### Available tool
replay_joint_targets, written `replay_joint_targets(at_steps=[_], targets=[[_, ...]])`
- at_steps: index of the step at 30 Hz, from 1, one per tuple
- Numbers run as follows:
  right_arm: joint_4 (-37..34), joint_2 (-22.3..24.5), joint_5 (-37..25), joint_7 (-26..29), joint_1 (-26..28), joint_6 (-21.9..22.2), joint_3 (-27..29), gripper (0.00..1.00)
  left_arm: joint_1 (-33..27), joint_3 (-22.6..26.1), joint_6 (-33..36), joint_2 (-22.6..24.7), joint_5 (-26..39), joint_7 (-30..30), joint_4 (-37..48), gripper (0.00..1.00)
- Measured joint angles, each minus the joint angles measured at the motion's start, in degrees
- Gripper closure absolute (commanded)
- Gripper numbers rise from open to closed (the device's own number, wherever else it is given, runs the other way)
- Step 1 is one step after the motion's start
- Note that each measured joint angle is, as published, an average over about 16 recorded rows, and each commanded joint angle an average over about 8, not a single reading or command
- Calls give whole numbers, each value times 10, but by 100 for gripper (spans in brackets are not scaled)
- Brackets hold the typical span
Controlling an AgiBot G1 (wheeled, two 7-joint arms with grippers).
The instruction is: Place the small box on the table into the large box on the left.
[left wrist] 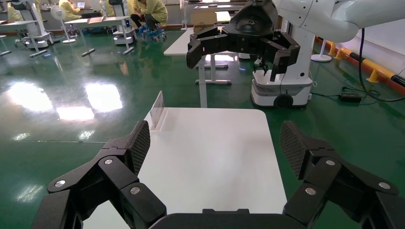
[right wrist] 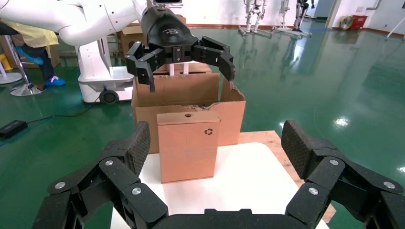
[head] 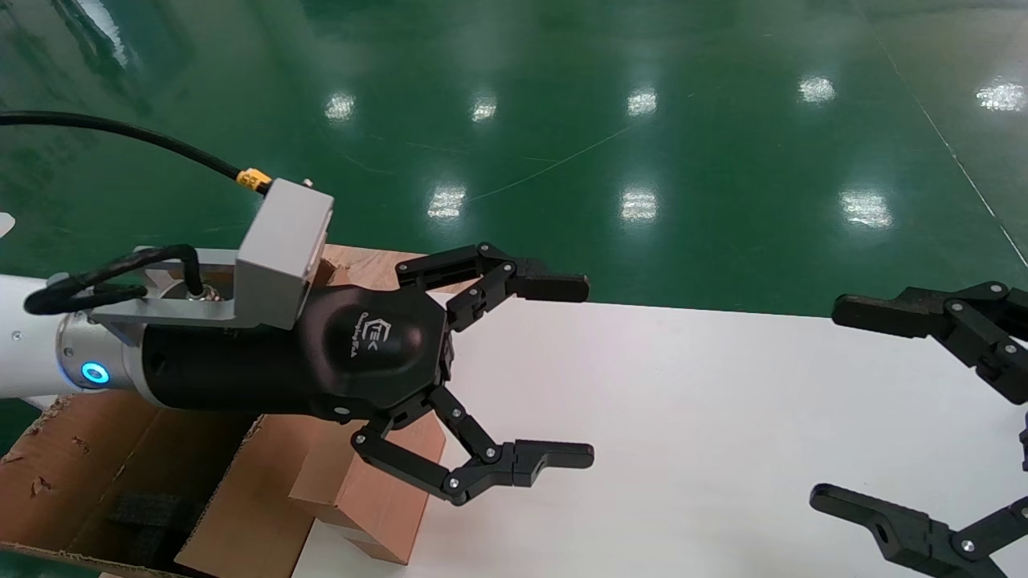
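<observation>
The small box [right wrist: 187, 145] stands upright on the white table [right wrist: 248, 181], its round hole on top and the recycling symbol on its face. It stands right in front of the large box [right wrist: 143, 114], a ragged-edged carton. In the head view the small box [head: 369, 490] shows partly under my left gripper [head: 590, 369]. That gripper is open and empty, hovering above the small box and apart from it, and also shows in the right wrist view [right wrist: 190, 78]. My right gripper [head: 827, 401] is open and empty at the table's right side. The large box [head: 96, 474] holds black foam [head: 148, 514].
A light-brown plywood board [right wrist: 282, 148] lies under the table's corner beside the large box. A clear sign stand [left wrist: 156, 109] stands at the table's far edge in the left wrist view. Green floor surrounds the table [head: 683, 417].
</observation>
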Motion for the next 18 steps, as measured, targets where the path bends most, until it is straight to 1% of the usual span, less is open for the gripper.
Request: replay_joint_targets(at_steps=[11, 12, 13, 18], targets=[[0, 0, 0, 0, 0, 0, 0, 0, 0, 0, 0, 0, 0, 0, 0, 0], [0, 0, 0, 0, 0, 0, 0, 2, 0, 0, 0, 0, 0, 0, 0, 0], [0, 0, 0, 0, 0, 0, 0, 11, 0, 0, 0, 0, 0, 0, 0, 0], [0, 0, 0, 0, 0, 0, 0, 74, 0, 0, 0, 0, 0, 0, 0, 0]])
